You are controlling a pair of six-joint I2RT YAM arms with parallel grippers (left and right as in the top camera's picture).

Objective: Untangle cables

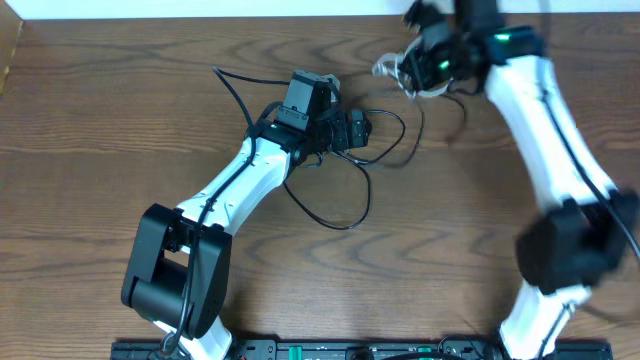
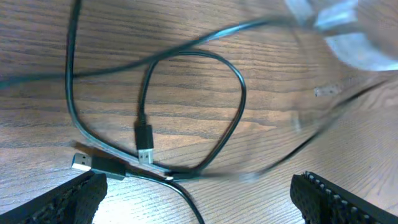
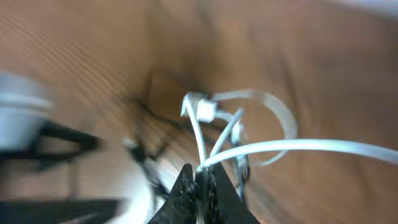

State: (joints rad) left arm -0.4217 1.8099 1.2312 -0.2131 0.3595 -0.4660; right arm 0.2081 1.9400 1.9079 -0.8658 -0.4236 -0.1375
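- The right gripper (image 3: 200,183) is clamped fully shut, with a strand of the white cable (image 3: 292,146) pinched right at the fingertips. The rest of that cable fans out above the pinch in a couple of loose loops, and a small white plug (image 3: 205,109) sticks up.
- My guess at why it's gripping one strand rather than the bunch: that lets it drag the white cord off toward the far right of the table (image 1: 100,120) without scooping up everything else.
- The right wrist view is badly smeared. Some thin dark lines sit next to the white loops, but I can't tell whether that's the black cord hooked in there.
- The left gripper (image 2: 199,190) is spread as wide as it goes and has nothing in it. It hangs over the middle of the table, well above the black cable (image 2: 239,93).
- The black cable lies only partly on the wood in a big loop that crosses over itself. Both its USB plugs (image 2: 144,142) lie close together, near the left finger.
- From overhead, one black strand runs up toward the white bundle, so I'd say the two aren't fully apart yet.
- The left gripper looks set to pin or grab the black cord as an anchor. The risk is that the whole loop slides along if nothing holds it.
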